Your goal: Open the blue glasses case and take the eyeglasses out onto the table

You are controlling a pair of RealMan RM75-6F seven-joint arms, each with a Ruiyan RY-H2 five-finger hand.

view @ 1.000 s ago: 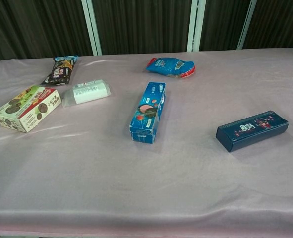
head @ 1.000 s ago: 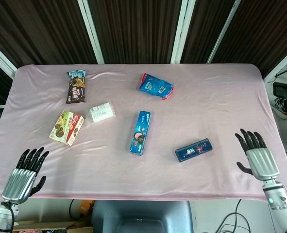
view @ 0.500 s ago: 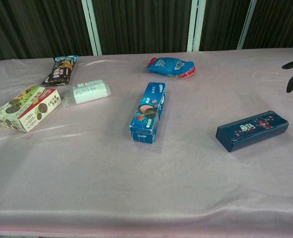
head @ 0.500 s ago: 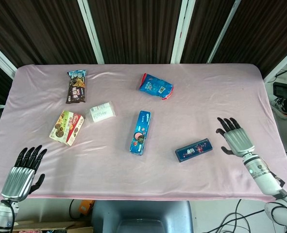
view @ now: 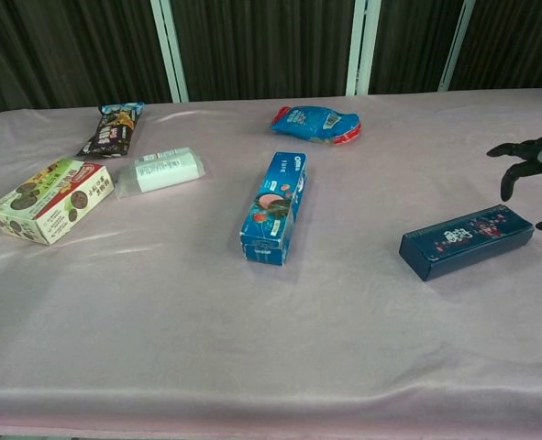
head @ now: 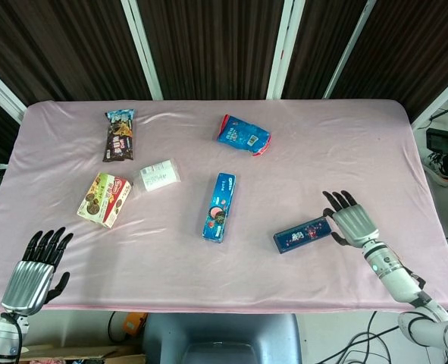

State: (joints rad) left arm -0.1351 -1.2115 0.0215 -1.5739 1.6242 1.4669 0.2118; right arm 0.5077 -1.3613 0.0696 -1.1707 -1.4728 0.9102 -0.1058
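The blue glasses case (head: 302, 233) (view: 466, 240) is a long dark-blue box with printed figures, lying closed on the pink tablecloth at the right. My right hand (head: 348, 219) (view: 531, 163) hovers just right of its far end with fingers spread, holding nothing. Whether it touches the case is unclear. My left hand (head: 36, 268) stays open at the near left corner, far from the case; the chest view does not show it. No eyeglasses are visible.
Mid-table lies a blue cookie box (head: 219, 206). A blue snack bag (head: 243, 134) sits behind it. At the left are a green-red biscuit box (head: 104, 199), a white packet (head: 159, 175) and a dark snack bar (head: 119, 135). The table's (head: 345, 129) right edge is close to my right hand.
My right hand has moved left and forward from the table's right edge to the case's far end. The left hand barely shifted. The case stays closed and in place.
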